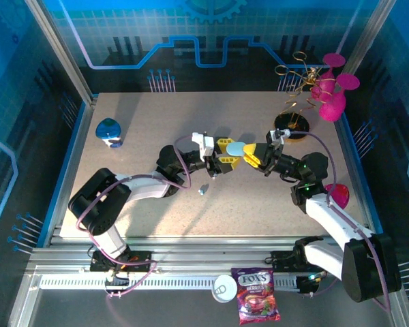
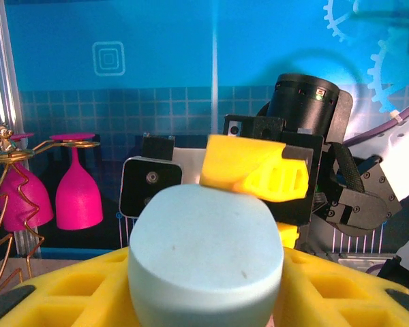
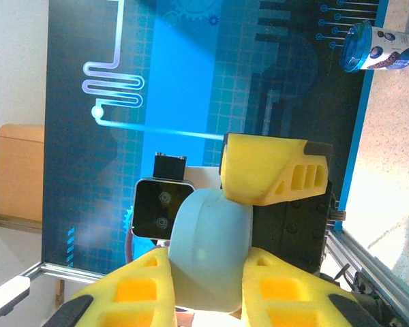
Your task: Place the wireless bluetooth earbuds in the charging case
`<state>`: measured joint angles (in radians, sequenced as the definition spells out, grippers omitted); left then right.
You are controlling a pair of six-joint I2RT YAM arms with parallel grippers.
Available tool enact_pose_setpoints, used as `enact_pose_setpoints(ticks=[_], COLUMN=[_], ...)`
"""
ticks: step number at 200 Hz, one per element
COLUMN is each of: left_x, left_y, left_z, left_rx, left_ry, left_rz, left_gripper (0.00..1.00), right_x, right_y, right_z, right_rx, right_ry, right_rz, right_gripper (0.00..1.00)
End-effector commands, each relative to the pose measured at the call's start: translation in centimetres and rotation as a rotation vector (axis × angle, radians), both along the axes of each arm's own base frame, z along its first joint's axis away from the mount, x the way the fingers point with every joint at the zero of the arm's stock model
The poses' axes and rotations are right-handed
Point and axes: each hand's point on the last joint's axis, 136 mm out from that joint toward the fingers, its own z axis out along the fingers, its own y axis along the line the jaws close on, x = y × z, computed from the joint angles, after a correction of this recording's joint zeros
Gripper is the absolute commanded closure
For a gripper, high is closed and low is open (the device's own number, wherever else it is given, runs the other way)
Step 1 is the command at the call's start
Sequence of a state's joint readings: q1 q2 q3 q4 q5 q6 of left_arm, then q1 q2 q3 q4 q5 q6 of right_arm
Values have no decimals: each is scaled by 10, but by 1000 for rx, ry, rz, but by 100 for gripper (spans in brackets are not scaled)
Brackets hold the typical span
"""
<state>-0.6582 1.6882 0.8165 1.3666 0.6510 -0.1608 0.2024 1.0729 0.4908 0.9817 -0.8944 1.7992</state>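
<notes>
**Two arms meet at one case, earbud loose on the surface**

The left end effector [image 1: 226, 152] and the right end effector [image 1: 250, 155] meet nose to nose over the middle of the surface [image 1: 259, 204]. Only the right one has its yellow fingers closed to the width of the pale blue charging case [image 1: 236, 147], which sits between the two pairs. One tiny grey earbud [image 1: 203, 189] lies on the surface near the left end effector, apart from the case. A blue jar [image 1: 109, 131] stands far left.
</notes>
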Motion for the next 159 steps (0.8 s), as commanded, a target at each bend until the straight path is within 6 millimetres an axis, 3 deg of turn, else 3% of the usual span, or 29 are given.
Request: enact_pose_setpoints(ticks=[1, 25, 51, 79, 127, 159], left_x=[-10, -11, -11, -11, -11, -12], left_y=[-5, -5, -6, -7, -7, -6], left_z=[13, 11, 9, 7, 5, 7], left_rx=[-24, -19, -15, -12, -7, -9], left_ry=[-36, -38, -40, -41, -47, -52], left_rz=[-57, -61, -64, -64, -63, -65], left_gripper=[55, 61, 46, 44, 48, 58], right_x=[1, 1, 0, 0, 1, 1], right_y=[1, 1, 1, 1, -1, -1], right_z=[2, 5, 15, 18, 19, 16], right_rx=[3, 7, 31, 40, 50, 47], right_ry=[-26, -29, -49, -53, -53, -47], right_rz=[-10, -12, -4, -1, -5, -8], right_gripper=[84, 84, 84, 84, 84, 84])
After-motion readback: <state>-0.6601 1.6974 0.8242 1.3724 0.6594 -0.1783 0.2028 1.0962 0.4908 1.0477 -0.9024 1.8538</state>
